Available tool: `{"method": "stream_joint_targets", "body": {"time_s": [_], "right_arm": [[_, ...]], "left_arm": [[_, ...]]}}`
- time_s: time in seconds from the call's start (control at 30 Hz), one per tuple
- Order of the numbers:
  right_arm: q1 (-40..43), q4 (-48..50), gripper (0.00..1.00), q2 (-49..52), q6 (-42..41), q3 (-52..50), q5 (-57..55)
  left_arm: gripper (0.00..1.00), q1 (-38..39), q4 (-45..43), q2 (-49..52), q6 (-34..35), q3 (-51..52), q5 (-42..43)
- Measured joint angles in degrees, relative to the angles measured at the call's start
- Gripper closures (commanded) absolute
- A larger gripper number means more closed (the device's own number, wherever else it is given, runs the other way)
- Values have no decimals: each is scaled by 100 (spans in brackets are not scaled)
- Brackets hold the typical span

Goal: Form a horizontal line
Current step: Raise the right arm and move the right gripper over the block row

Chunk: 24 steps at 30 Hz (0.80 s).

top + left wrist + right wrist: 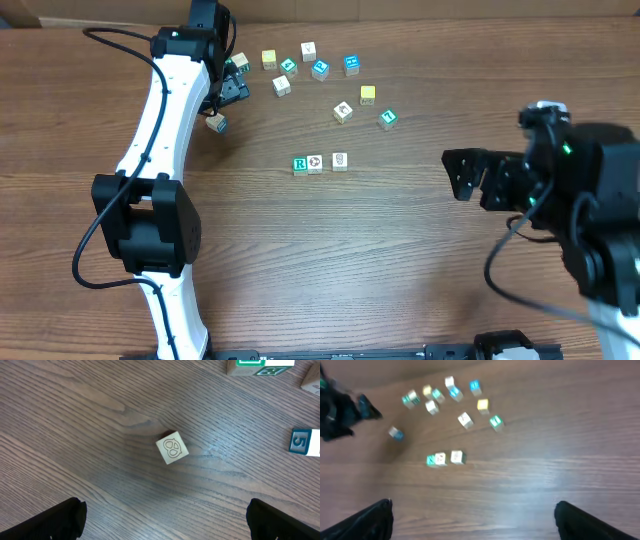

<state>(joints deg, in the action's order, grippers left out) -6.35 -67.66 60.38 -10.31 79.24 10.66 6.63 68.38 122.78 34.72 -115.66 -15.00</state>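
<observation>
1. Row position. I read the row [308, 163] at the centre of the overhead frame, on the wooden bench [400, 280]. It has three cubes. The R cube [300, 164] is at the left end and the picture cube [315, 162] touches its right side. The end cube [340, 160] sits just beside that one, with a narrow gap between them. The three lie roughly level across the frame.

2. Loose cubes. The loose cubes [320, 69] are scattered in the upper centre of the overhead frame, well apart from the row. One yellow cube [368, 95] lies at the right of that scatter.

3. Left jaws. The left arm [160, 130] runs up the left side of the overhead frame. In the left wrist view, the left fingers [45, 520] show only in the two bottom corners. I read the left jaws as fully released and empty. A pale cube [172, 448] with a looped line figure lies turned at an angle near mid-frame, ahead of the fingers and touching neither. A 5 cube [302, 441] sits at the right edge.

4. Right jaws. The right arm [590, 200] is at the right edge of the overhead frame, well apart from the row. The right wrist view is blurred, but the right fingers [360, 522] stand wide apart in the bottom corners. I read the right jaws as released, with only bare bench between them.
</observation>
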Motion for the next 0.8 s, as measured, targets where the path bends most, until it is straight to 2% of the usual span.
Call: {"method": "stream_joint_targets", "body": {"time_s": [0.1,0.13,0.37,0.8], "right_arm": [[0,-190,36,337,11,0,4],[0,-221,36,428,37,0,31],[0,-264,27,931,2,0,50],[-59,-424,28,2037,7,0,50]], "left_arm": [[0,2,0,0,0,0,0],[1,2,0,0,0,0,0],[0,2,0,0,0,0,0],[0,2,0,0,0,0,0]]}}
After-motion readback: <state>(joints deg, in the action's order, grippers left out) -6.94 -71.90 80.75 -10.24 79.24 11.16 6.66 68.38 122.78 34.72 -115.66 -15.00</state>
